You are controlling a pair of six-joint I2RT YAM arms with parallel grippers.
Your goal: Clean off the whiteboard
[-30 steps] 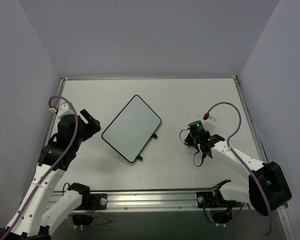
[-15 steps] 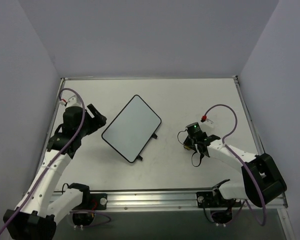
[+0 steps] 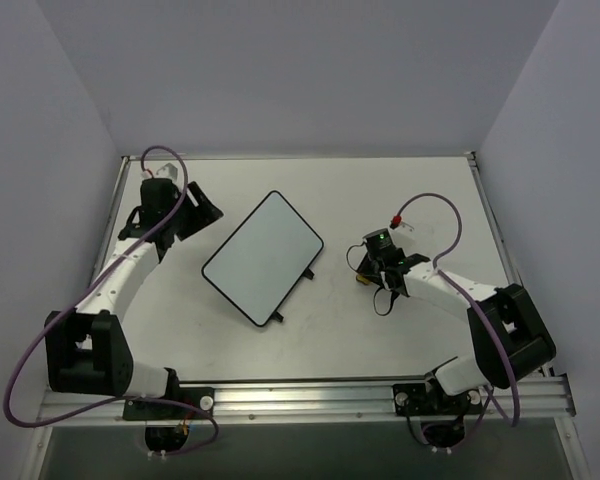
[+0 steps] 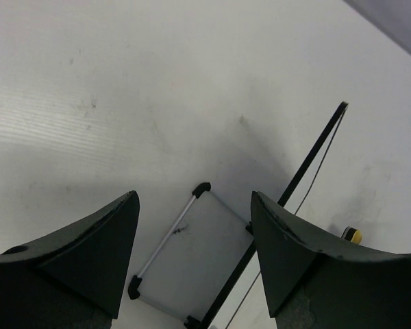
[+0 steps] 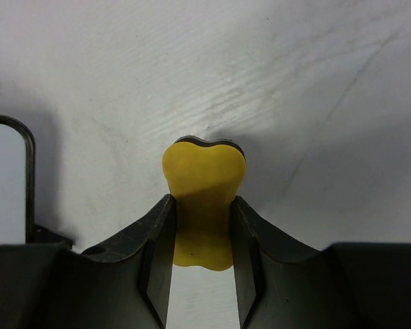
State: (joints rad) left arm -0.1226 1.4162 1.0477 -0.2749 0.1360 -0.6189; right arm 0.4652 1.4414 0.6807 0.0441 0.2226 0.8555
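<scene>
The whiteboard stands propped at a slant and askew in the middle of the table, with its two black feet on its right side. In the left wrist view the board shows edge-on, with its silver stand beside it. My left gripper is open and empty, off the board's far-left corner and apart from it. My right gripper is to the right of the board, low over the table. In the right wrist view its jaws are shut on a small yellow sponge. A corner of the board shows at the left there.
The grey table has a raised rim at the back and sides, with purple-grey walls close around it. A metal rail carrying both arm bases runs along the near edge. Purple cables loop off both arms.
My left arm has swung away from me, and its gripper now sits at the board's far-left corner. My right gripper has shifted slightly left toward the board, with the sponge.
</scene>
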